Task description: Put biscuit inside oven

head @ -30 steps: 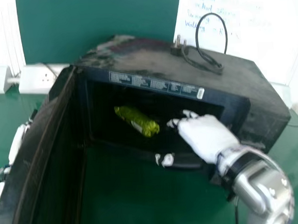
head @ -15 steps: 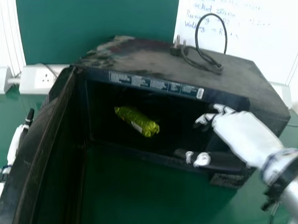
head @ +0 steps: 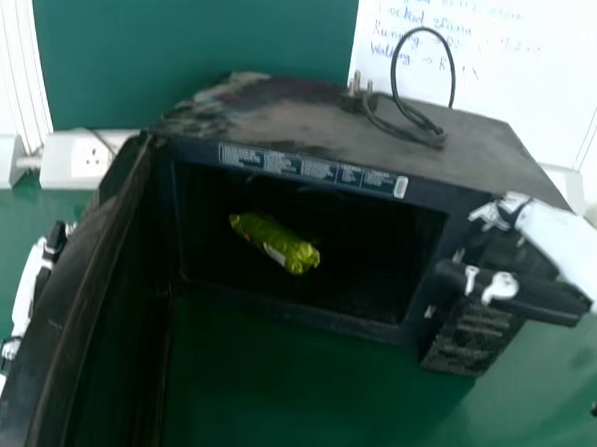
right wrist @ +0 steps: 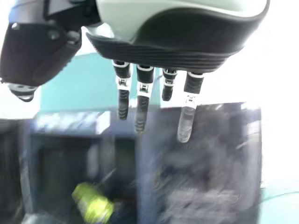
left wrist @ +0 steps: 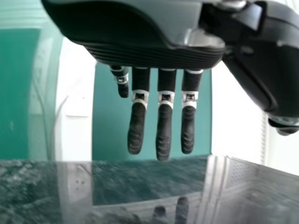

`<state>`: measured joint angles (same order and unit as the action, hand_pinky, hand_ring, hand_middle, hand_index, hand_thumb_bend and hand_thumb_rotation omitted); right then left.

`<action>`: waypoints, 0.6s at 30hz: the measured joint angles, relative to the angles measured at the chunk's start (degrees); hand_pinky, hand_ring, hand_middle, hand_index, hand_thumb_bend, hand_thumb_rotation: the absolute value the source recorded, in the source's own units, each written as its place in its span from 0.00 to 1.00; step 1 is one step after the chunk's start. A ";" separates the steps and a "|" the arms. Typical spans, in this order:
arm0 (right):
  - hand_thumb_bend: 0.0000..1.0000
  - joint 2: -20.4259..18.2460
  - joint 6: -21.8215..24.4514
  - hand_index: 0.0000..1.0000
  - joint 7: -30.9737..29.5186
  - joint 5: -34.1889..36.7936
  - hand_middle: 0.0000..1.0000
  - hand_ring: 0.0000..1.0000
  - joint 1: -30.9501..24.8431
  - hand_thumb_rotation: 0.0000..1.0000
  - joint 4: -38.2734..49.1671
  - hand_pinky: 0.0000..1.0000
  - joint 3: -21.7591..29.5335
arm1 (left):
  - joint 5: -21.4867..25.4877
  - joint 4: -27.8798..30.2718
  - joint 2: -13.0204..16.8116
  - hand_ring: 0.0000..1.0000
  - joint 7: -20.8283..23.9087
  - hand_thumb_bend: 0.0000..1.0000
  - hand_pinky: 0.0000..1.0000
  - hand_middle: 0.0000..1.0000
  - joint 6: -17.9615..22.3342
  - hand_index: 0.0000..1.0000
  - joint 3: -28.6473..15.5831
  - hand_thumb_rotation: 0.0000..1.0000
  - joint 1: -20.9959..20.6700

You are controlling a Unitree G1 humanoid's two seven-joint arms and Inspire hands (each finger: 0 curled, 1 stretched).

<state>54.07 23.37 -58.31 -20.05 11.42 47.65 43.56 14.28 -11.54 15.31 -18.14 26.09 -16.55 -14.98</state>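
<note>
Black oven (head: 455, 145), door (head: 79, 325) open; left hand (left wrist: 164, 133), fingers straight, outside the door; right hand (head: 570, 244), fingers extended and empty, at the oven's front right corner; biscuit packet (head: 274, 243) inside, nearer the opening's left edge. Placement appears complete; closing the door probably follows. Relative to the earlier frames, right hand withdrawn rightward, packet unmoved.

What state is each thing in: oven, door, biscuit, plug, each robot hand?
Oven: upright, open at the front.
Door: swung wide open.
Biscuit: in its wrapper, lying inside the oven.
Plug: unplugged, pins bare, on the oven's top.
Right robot hand: open, empty, by the oven's right side.
Left robot hand: open, empty, left of the door.
</note>
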 measured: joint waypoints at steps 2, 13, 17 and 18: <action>0.85 -0.79 0.52 0.80 1.92 0.39 0.72 0.64 -1.31 0.52 -0.14 0.53 1.56 | -0.69 -0.16 0.13 0.33 -0.56 0.52 0.26 0.39 1.97 0.49 0.21 0.08 0.03; 0.82 -0.65 6.43 0.77 7.40 0.38 0.62 0.53 -5.31 0.45 -2.81 0.43 6.85 | -4.91 2.83 1.21 0.31 -0.07 0.51 0.25 0.39 4.39 0.48 1.83 0.06 1.33; 0.87 -0.87 7.56 0.77 11.54 0.41 0.59 0.49 -5.31 0.51 -3.96 0.40 7.61 | -8.19 5.61 1.59 0.30 1.03 0.51 0.24 0.38 4.25 0.48 2.61 0.06 2.38; 0.89 -0.91 7.63 0.76 12.81 0.07 0.58 0.48 -5.33 0.53 -4.20 0.40 7.68 | -8.87 6.34 1.80 0.30 1.10 0.51 0.24 0.38 4.14 0.48 2.95 0.06 2.54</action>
<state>53.15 31.00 -45.49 -19.97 6.09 43.44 51.23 5.41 -5.20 17.10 -17.03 30.23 -13.59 -12.45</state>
